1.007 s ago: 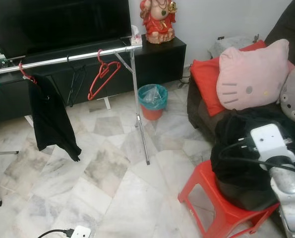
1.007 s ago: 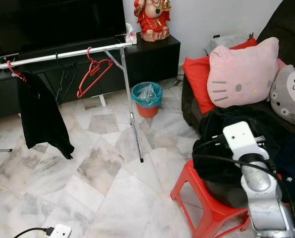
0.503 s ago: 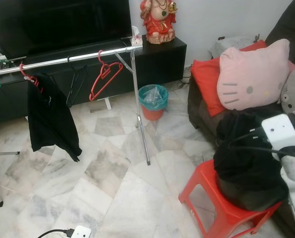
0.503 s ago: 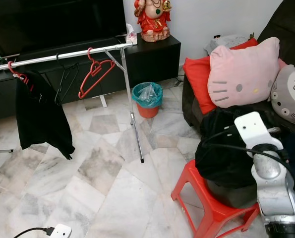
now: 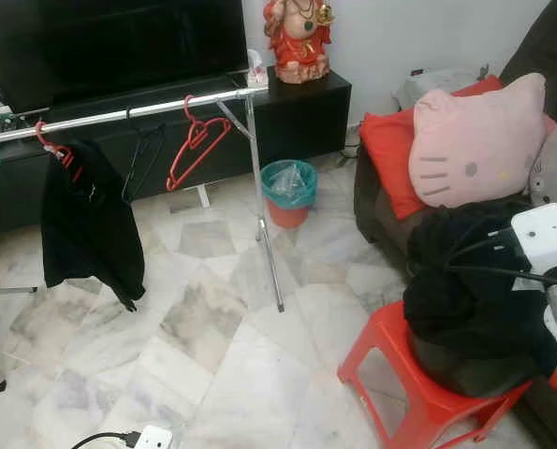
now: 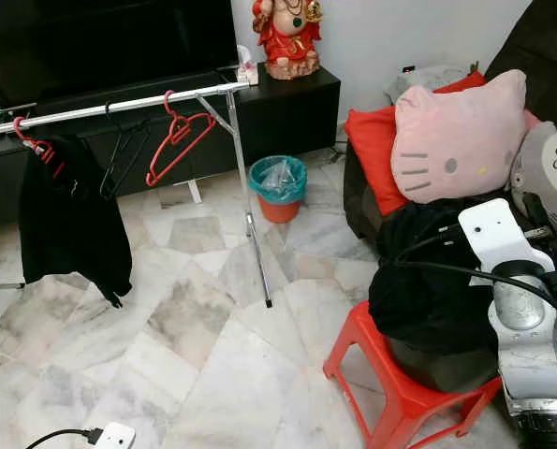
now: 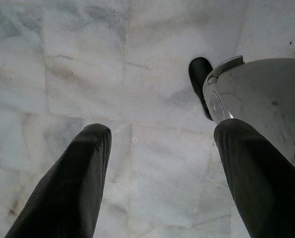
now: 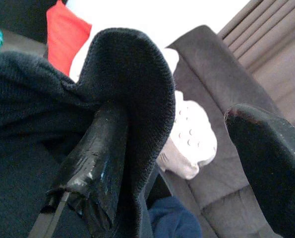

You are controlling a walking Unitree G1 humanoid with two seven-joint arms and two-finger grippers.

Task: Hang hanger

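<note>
My right gripper (image 8: 172, 163) has its two black fingers (image 8: 95, 168) spread apart, and a fold of black knit garment (image 8: 132, 84) is draped over one of them; nothing is clamped. That arm (image 6: 526, 318) reaches into the heap of dark clothes (image 5: 475, 290) piled on the red plastic stool (image 5: 418, 393), just in front of the sofa with its pink cat-face cushion (image 5: 475, 140) and red cushion (image 5: 390, 150).

My left gripper (image 7: 157, 163) hangs idle over the marble floor (image 7: 88, 59), fingers well apart and empty.

Across the room, the steel clothes rail (image 5: 138, 110) stands before the black TV cabinet (image 5: 306, 108). On it hang an empty red hanger (image 5: 196, 140), an empty black hanger (image 5: 142, 159) beside it, and another red hanger (image 5: 58, 150) carrying a black garment (image 5: 86, 224). A teal bin (image 5: 287, 187) sits beyond the rail's leg.

I judge the knit to be soft, light and limp, so it will sag and slide off a single finger; I would pinch a thick fold near the collar or shoulder. A hanger is stiff and light but thin and smooth; the neck below the hook looks the surest hold, leaving the hook free for the rail.
</note>
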